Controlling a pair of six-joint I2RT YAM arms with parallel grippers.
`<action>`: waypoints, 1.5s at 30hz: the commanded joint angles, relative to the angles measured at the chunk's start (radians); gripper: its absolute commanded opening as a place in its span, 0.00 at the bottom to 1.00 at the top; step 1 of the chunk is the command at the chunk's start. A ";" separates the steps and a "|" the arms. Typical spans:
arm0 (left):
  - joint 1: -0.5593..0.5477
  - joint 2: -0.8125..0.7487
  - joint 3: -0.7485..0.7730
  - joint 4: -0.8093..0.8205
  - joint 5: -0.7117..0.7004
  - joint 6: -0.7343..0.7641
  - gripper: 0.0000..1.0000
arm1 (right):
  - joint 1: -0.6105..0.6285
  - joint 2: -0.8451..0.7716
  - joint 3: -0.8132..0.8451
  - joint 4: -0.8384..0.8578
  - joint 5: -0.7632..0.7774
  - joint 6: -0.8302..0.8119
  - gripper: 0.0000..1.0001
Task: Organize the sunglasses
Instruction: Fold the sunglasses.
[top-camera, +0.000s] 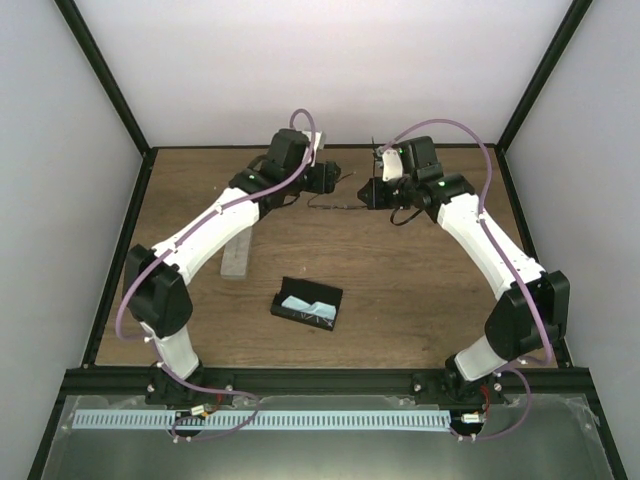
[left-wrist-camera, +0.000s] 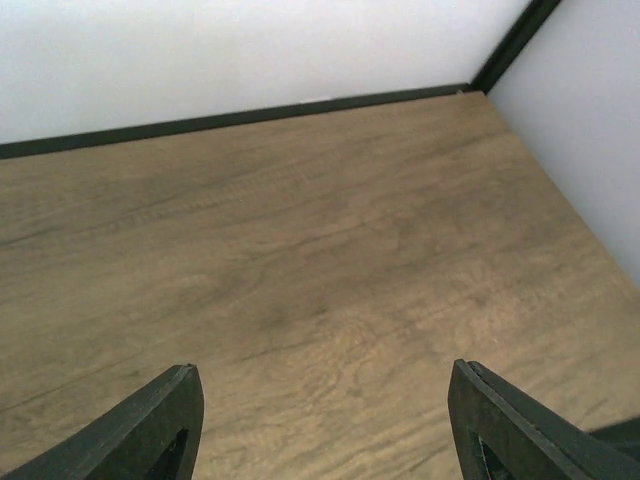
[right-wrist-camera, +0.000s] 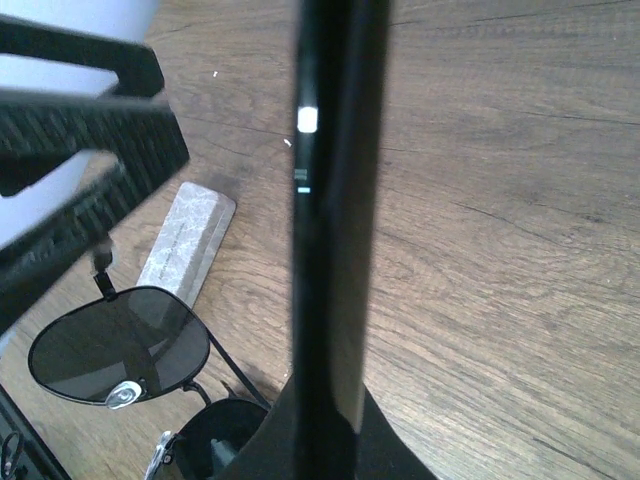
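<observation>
Where visible, sunglasses (right-wrist-camera: 110, 345) beside right tool (top-camera: 371, 193).

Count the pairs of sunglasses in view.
1: the sunglasses are at far centre, between the left gripper and right gripper. A second pair may be hidden, perhaps in the open black case.

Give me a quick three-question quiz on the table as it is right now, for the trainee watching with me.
1. True or false: the left gripper is open, with nothing between its fingers.
2. What lies in the open black case? A) a blue cloth B) a pair of sunglasses C) nothing
3. Fill in: in the right wrist view, the grey oblong thing near the sunglasses is a second ____.
Key: 1 true; 2 A; 3 case.
</observation>
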 joint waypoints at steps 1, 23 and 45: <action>-0.022 0.012 -0.011 -0.035 0.099 0.051 0.70 | 0.003 -0.016 0.046 0.023 0.025 -0.001 0.01; 0.114 -0.296 -0.181 0.074 0.159 -0.460 0.98 | 0.003 -0.224 -0.082 0.234 0.224 0.028 0.01; -0.001 -0.285 -0.355 0.393 0.295 -1.090 0.87 | 0.005 -0.330 -0.163 0.280 0.213 -0.061 0.01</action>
